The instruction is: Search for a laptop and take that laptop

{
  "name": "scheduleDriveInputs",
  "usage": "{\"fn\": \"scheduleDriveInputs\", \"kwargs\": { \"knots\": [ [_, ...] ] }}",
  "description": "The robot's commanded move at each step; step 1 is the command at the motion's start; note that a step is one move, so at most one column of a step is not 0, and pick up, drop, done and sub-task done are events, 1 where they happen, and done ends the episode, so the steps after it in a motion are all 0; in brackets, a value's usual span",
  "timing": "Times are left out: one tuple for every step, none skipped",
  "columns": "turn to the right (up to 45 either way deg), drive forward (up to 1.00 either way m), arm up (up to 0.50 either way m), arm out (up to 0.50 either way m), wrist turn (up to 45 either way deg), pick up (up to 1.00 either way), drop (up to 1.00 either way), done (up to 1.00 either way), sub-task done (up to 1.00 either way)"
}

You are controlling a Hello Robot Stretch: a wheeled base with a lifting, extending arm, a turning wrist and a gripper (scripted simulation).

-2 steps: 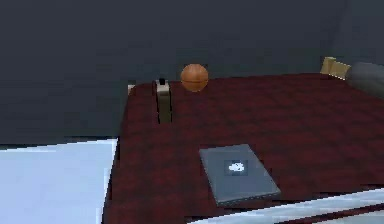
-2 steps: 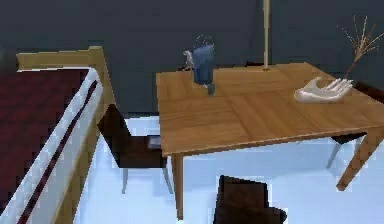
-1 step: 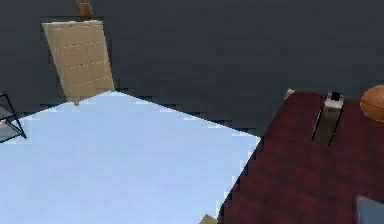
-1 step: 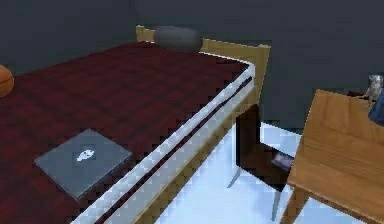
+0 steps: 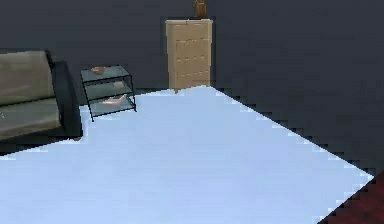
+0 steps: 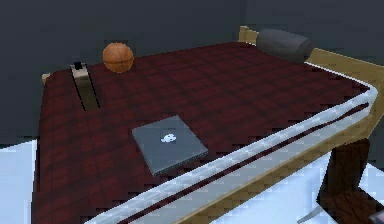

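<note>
A grey laptop [image 6: 170,146] is seen lying flat near the close edge of the bed [image 6: 250,90]; its bearing from the fingers, and their state, cannot be told.

A home is being shown, pretty clearly: sofa [image 5: 30,95] at 9 o'clock and wooden dresser [image 5: 189,52] at 12 in the forward view, plaid-covered bed [image 6: 250,100] with a pillow [image 6: 283,43] at 1 o'clock in the arm side view.
</note>
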Motion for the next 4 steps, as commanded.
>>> {"fn": "scheduleDriveInputs", "kwargs": {
  "knots": [
    [0.0,0.0,0.5,0.0,0.0,0.0,0.0,0.0,0.0],
    [0.0,0.0,0.36,0.0,0.0,0.0,0.0,0.0,0.0],
    [0.0,0.0,0.0,0.28,0.0,0.0,0.0,0.0,0.0],
    [0.0,0.0,0.0,0.0,45.0,0.0,0.0,0.0,0.0]
  ]
}}
